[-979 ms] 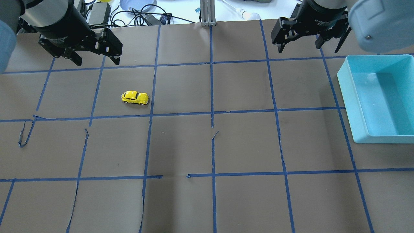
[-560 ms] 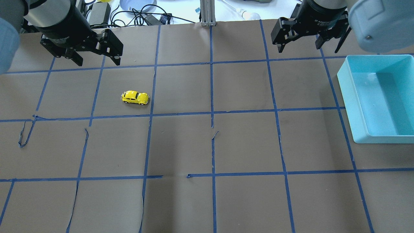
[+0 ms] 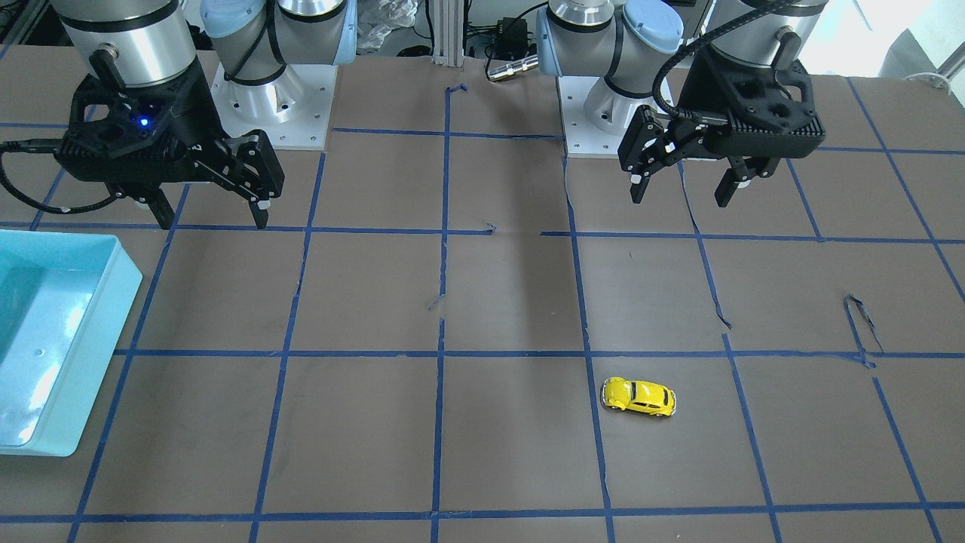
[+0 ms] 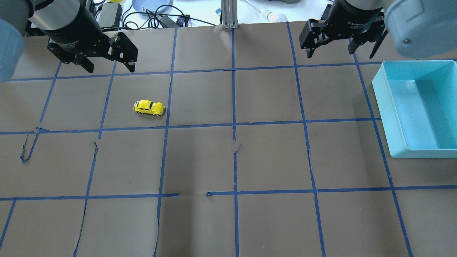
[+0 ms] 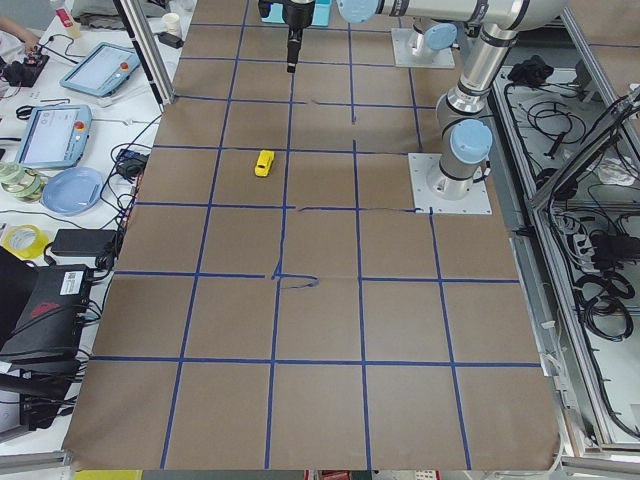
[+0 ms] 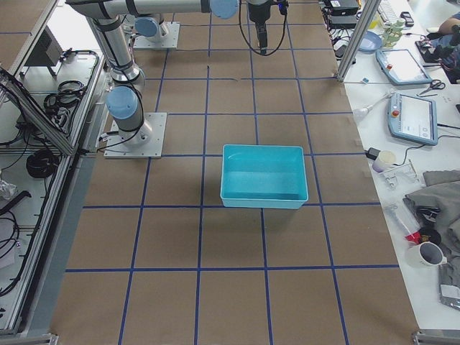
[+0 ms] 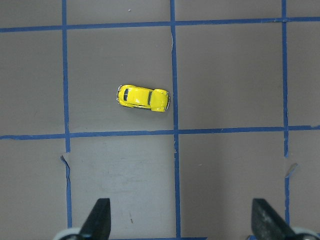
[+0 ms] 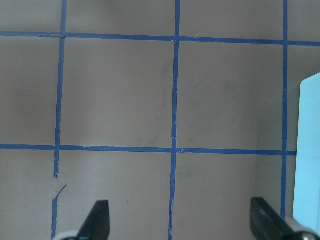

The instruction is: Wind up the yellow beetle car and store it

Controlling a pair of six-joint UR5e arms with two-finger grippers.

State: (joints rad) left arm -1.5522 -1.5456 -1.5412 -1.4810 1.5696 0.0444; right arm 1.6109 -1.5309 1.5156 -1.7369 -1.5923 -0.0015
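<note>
The yellow beetle car [image 4: 149, 107] stands on its wheels on the brown table, left of centre, and shows in the front view [image 3: 638, 397], the left wrist view [image 7: 144, 98] and the left side view [image 5: 264, 162]. My left gripper [image 4: 108, 67] hangs open and empty above the table behind the car, also seen in the front view [image 3: 682, 192]. My right gripper [image 4: 341, 54] is open and empty at the far right, beside the bin, and shows in the front view [image 3: 211, 219].
A light-blue open bin [image 4: 417, 107] stands at the table's right edge, also in the front view [image 3: 53, 339] and the right side view [image 6: 262, 176]. Blue tape lines grid the brown table cover. Cables and a plate lie beyond the far edge.
My left gripper has hardly moved. The car and my right gripper have not moved.
</note>
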